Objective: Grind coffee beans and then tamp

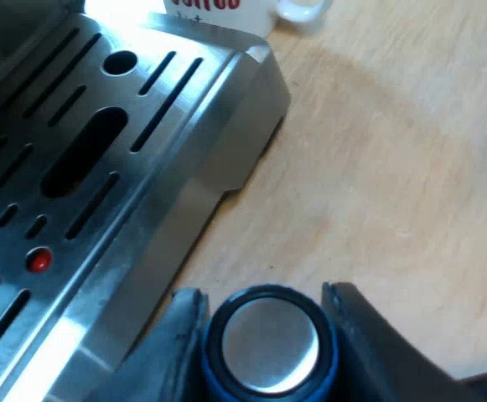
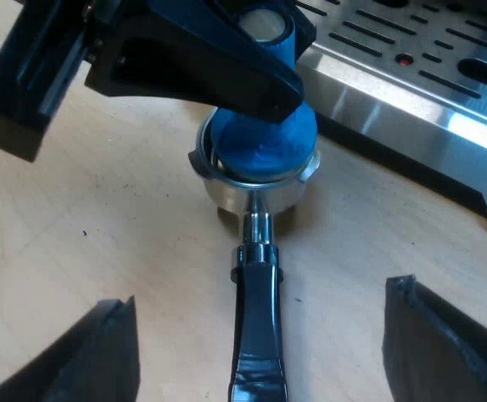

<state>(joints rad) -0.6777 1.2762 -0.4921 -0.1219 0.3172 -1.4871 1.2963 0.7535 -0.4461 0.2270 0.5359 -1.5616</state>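
The blue tamper (image 1: 268, 343), with its round metal cap, sits between the fingers of my left gripper (image 1: 260, 295), which is shut on it. In the right wrist view the blue tamper (image 2: 264, 138) stands upright in the basket of the metal holder (image 2: 256, 191), which rests on the wooden table. The left gripper (image 2: 251, 63) clamps the tamper from above. The holder's dark handle (image 2: 258, 327) points toward my right gripper (image 2: 260, 297). That gripper hovers over the handle, open wide, with neither finger touching it.
The espresso machine's slotted steel drip tray (image 1: 101, 167) with a small red dot lies close beside the tamper; the drip tray (image 2: 411, 59) edges the holder too. A white mug (image 1: 226, 10) with red lettering stands past the tray's corner. Bare wooden table (image 1: 394, 167) surrounds the holder.
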